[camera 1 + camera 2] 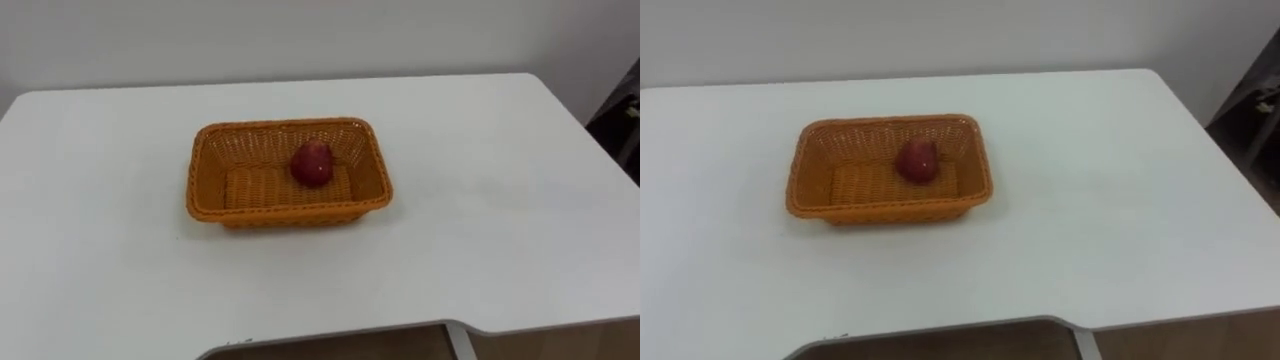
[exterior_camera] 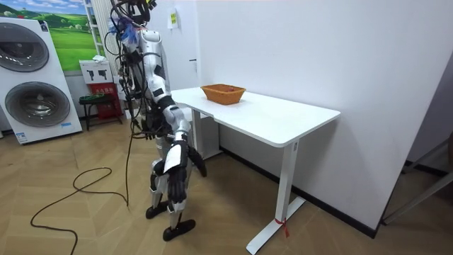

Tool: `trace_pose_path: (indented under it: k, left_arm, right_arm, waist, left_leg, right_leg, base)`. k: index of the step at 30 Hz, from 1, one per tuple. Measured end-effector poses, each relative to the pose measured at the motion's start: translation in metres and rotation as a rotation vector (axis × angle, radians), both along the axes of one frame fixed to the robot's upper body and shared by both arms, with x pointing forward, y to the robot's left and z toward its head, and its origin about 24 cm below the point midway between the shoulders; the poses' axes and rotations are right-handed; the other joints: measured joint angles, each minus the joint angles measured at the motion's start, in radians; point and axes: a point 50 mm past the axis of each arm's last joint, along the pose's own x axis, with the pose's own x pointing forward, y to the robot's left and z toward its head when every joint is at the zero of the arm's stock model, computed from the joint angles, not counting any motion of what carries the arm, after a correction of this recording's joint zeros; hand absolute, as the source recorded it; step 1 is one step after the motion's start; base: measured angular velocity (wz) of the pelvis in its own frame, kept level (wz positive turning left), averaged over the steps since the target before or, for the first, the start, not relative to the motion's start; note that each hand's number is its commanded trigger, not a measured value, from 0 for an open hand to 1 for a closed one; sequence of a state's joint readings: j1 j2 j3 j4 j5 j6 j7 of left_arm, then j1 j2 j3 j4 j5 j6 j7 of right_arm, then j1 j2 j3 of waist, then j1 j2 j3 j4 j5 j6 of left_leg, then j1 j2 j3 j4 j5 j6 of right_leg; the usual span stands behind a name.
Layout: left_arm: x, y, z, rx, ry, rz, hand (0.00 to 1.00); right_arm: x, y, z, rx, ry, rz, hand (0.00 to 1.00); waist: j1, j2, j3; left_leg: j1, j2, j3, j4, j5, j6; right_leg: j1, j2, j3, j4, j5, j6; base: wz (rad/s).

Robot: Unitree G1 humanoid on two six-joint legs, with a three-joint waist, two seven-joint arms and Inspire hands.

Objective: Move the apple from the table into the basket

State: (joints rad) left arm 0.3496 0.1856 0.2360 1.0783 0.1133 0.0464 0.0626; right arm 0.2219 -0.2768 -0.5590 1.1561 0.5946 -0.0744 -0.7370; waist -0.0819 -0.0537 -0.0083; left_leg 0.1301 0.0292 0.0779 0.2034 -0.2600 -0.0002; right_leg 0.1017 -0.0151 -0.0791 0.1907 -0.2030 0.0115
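The apple, red, is seen lying inside the basket, on its floor, close to the far wall and a little to the right of the middle. It is touched by no hand. The basket, orange wicker and rectangular, is set upright on the white table, left of the table's middle and well apart from every edge. The table is placed against a white wall.

In the room view the robot is seen standing on the wooden floor at the table's long front side, turned toward the basket. Its right hand is hung low beside the thigh, below the tabletop and well apart from the basket; its fingers are open. Two washing machines are seen behind the robot.
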Motion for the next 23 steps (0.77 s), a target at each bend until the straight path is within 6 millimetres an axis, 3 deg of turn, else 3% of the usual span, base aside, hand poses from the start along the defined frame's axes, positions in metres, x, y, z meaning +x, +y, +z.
trace_pose_path:
  k: [3,9,17,19,23]
  left_arm:
    - [0.000,-0.003,-0.001,-0.015,0.017,-0.001,0.00]
    - [0.004,-0.006,-0.003,-0.041,0.021,-0.002,0.00]
    - [0.011,-0.020,-0.009,-0.090,0.065,-0.082,0.00]
    - [0.015,-0.024,-0.010,-0.102,0.075,-0.113,0.00]
    - [0.019,-0.033,-0.013,-0.130,0.085,-0.176,0.00]
  right_arm:
    - [-0.017,0.026,-0.017,0.162,0.052,0.058,0.00]
    - [-0.019,0.056,-0.036,0.471,0.083,0.351,0.00]
    - [0.019,0.082,-0.051,0.707,0.161,0.860,0.00]
    - [0.025,0.084,-0.052,0.735,0.196,0.950,0.00]
    - [0.043,0.090,-0.054,0.780,0.156,1.031,0.00]
  waist:
    - [0.007,0.002,0.0007]
    - [0.042,0.013,0.0026]
    - [0.077,0.036,0.0104]
    - [0.089,0.043,0.0151]
    - [0.091,0.052,0.0169]
  left_leg:
    - [0.002,0.000,-0.001,-0.002,0.000,0.000]
    - [0.004,-0.002,-0.008,-0.003,0.000,0.001]
    - [0.001,-0.004,-0.022,-0.007,0.000,0.001]
    - [-0.003,-0.004,-0.024,-0.006,0.000,0.001]
    - [-0.015,-0.005,-0.027,0.001,0.000,0.001]
  right_leg:
    - [0.001,0.000,0.005,-0.001,0.001,0.001]
    - [0.003,-0.001,-0.005,-0.004,0.003,0.001]
    - [0.004,-0.001,-0.011,-0.007,0.002,0.001]
    - [0.001,-0.001,-0.010,-0.006,0.002,0.001]
    - [-0.006,-0.002,-0.018,-0.007,0.002,0.001]
  base:
    - [0.00]
    - [0.00]
    - [0.04]
    - [-0.03]
    - [0.05]
